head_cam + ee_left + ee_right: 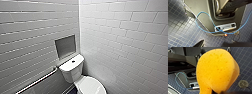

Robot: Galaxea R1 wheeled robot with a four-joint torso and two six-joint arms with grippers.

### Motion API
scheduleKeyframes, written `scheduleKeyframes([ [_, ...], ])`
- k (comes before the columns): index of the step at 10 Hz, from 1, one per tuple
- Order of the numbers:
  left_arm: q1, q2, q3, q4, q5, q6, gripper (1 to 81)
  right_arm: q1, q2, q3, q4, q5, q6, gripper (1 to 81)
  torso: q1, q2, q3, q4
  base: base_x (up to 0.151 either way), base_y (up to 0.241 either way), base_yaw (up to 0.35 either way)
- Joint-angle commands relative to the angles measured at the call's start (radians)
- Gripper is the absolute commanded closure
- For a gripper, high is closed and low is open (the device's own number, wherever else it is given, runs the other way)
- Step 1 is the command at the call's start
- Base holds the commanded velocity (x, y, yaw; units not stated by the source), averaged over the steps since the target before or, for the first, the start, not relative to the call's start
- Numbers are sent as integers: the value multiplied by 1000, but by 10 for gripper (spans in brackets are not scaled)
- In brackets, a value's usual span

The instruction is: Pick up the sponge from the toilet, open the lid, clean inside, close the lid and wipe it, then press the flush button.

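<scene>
Your right pincer (216,92) looks clenched on the sponge (218,70), held low over the blue floor (245,62); the left pincer (199,43) is open and empty. The lid (91,86) is down on the toilet (75,72), so I'd get under its rim and lift slowly, keeping the squeeze steady. It's a tight corner: wall (125,50) close on one side, rail (37,81) on the other.

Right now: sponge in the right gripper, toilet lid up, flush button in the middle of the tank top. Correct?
One thing is off: the lid is down, not up, as the head view shows. The rest stands. The sponge is in the right gripper, as the right wrist view shows, and the flush button sits in the middle of the tank top.
</scene>
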Motion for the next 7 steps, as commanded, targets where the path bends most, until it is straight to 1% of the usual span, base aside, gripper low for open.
scheduleKeyframes([
  [1,-30,8,24,-7,60,1,10,11,2,-1,4,-63,-9,811,0,0,0,0,0,0,0],
  [2,-33,7,40,-5,60,1,10,2,2,4,-6,-52,-12,811,0,0,0,0,0,0,0],
  [3,-36,4,44,-5,59,3,10,-7,-3,30,-43,-47,-12,811,0,0,0,0,0,0,0],
  [4,-38,1,44,-5,60,4,10,-13,-30,104,-65,-38,-13,811,0,0,0,0,0,0,0],
  [6,-38,-1,45,-4,59,9,10,-12,-121,293,-92,-21,-14,811,0,0,0,0,0,0,0],
  [7,-38,-2,51,-4,59,12,10,-10,-144,338,-97,-23,-14,811,0,0,0,0,0,0,0],
])
